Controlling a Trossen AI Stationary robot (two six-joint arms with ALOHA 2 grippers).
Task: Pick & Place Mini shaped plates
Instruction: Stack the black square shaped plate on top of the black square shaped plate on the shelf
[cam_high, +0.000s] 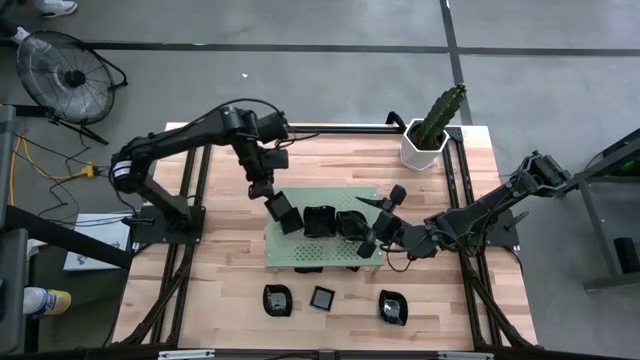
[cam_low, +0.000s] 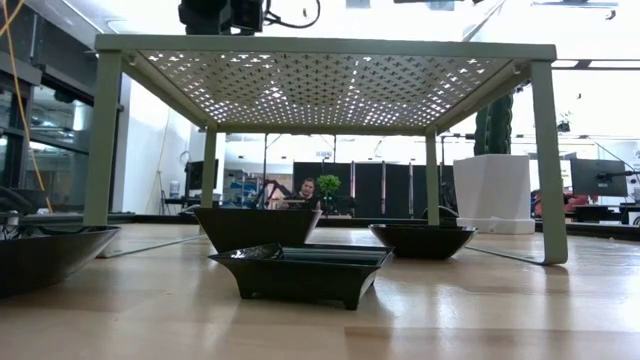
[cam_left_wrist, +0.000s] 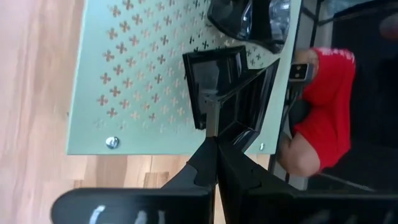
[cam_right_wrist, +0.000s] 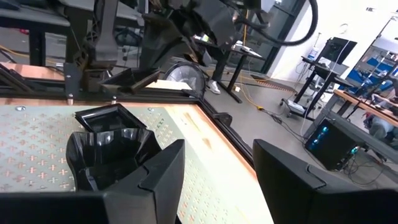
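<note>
Three mini shaped plates (cam_high: 322, 297) lie on the table before the green perforated board (cam_high: 290, 252). On that board: more black plates; right gripper (cam_high: 381, 214), jaws part open, empty; left gripper (cam_high: 272, 203), clamped on a square plate (cam_high: 286, 213).

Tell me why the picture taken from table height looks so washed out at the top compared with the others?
Low view: bright room light shines through the green perforated board, blowing out its holes, and the black dishes beneath go dark against it. High view: even light, soft shadows. Left wrist view: glare glints on a glossy dish.
</note>
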